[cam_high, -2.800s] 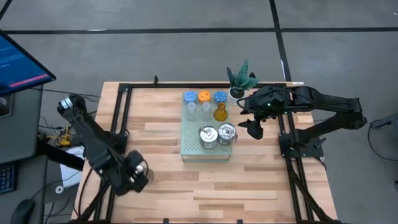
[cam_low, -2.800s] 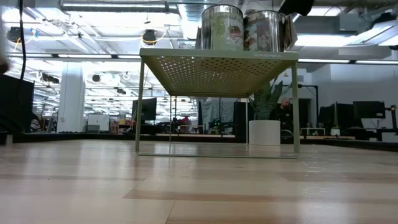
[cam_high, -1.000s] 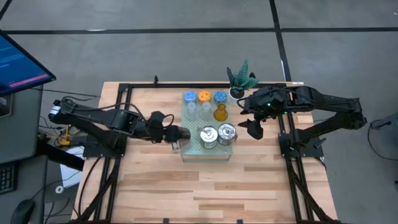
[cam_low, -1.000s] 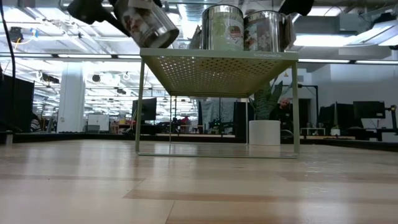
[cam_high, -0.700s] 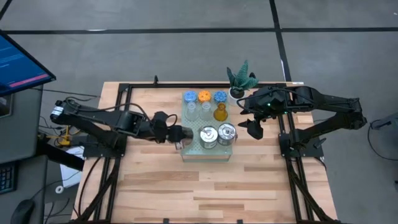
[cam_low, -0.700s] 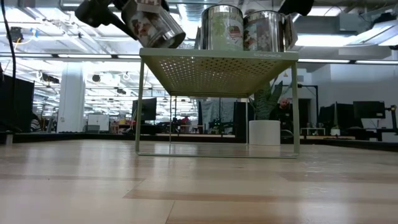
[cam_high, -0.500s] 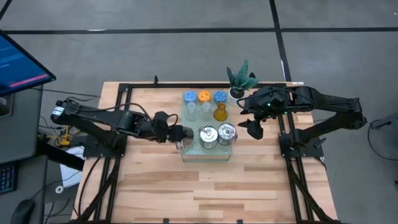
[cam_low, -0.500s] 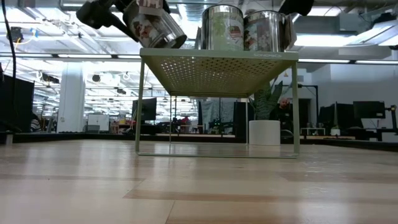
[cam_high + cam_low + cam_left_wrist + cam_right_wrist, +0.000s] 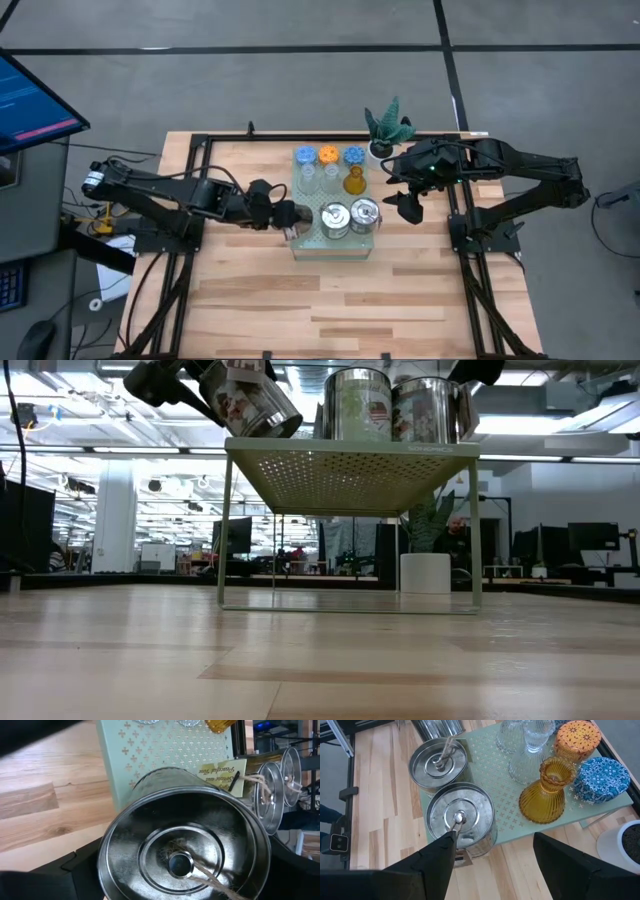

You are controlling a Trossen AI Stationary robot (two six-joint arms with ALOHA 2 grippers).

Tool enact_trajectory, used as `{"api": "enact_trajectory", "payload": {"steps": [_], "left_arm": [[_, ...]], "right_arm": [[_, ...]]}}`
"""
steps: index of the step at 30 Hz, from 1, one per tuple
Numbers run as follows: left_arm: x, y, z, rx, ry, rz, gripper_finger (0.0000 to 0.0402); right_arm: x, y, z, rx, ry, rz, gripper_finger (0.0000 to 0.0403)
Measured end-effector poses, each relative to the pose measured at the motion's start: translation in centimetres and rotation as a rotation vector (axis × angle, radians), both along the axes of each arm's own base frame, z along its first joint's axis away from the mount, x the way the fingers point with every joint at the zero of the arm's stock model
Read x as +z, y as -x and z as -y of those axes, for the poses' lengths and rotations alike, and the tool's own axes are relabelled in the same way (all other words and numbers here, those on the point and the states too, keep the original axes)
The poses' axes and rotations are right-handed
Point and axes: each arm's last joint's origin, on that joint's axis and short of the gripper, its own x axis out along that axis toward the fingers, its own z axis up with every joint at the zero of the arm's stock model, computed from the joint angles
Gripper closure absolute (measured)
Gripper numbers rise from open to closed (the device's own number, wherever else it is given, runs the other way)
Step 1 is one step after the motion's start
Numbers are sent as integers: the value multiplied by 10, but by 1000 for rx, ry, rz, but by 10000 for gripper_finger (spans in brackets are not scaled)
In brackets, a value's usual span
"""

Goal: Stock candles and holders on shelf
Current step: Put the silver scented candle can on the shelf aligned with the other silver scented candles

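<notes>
The mint-green shelf (image 9: 312, 235) stands mid-table. On it are two blue candles (image 9: 305, 156) (image 9: 354, 156) and an orange one (image 9: 328, 154), two clear glass holders (image 9: 309, 178), an amber one (image 9: 354, 181) and two silver tins (image 9: 334, 219) (image 9: 365, 215). My left gripper (image 9: 286, 214) is shut on a third silver tin (image 9: 250, 402), which hangs tilted at the shelf's left edge (image 9: 232, 444). My right gripper (image 9: 495, 865) hovers open beside the shelf's right side, above the nearer tin (image 9: 461, 817). My left gripper pinches the silver tin by its round side wall (image 9: 106, 851), one finger on each of two opposite sides, reaching in from the lid end. It comes slanting down from the table's left. The tin is lifted, tilted, its base toward the shelf and its lid knob (image 9: 180, 865) facing the wrist.
A green plant in a white pot (image 9: 388, 128) stands just behind the shelf's far right corner. Black frame rails (image 9: 190, 190) run along the table's left and right sides. Bare wooden tabletop (image 9: 340, 300) lies in front of the shelf.
My left gripper has carried the tilted tin a little toward the table's right, bringing its base over the shelf's left edge, then held still. The tin stays in the grip and tilted.
</notes>
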Motion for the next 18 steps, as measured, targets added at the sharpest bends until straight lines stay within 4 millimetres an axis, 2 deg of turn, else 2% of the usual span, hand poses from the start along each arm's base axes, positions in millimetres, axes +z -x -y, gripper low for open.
{"api": "enact_trajectory", "payload": {"steps": [18], "left_arm": [[-1,-3,-3,15,-4,4,4]], "right_arm": [[0,0,0,0,0,0,147]]}}
